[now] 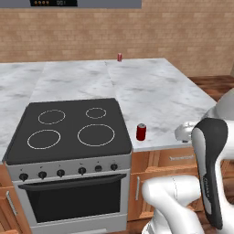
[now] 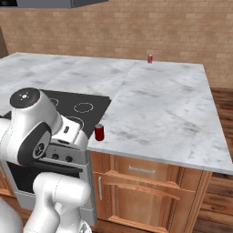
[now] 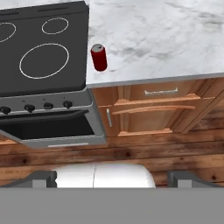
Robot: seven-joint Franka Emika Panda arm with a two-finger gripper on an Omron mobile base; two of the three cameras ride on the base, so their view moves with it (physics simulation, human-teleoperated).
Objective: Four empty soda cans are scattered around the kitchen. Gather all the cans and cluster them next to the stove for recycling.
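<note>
While the hand (image 3: 112, 177) hangs wide open and empty, a red can (image 3: 99, 57) stands well beyond it — upright beside the stove (image 3: 41, 52).

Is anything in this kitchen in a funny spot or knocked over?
Nothing is knocked over or spilled. One red can stands upright on the marble counter right beside the stove. Another red can stands far off at the counter's back edge by the brick wall, away from the stove.
</note>
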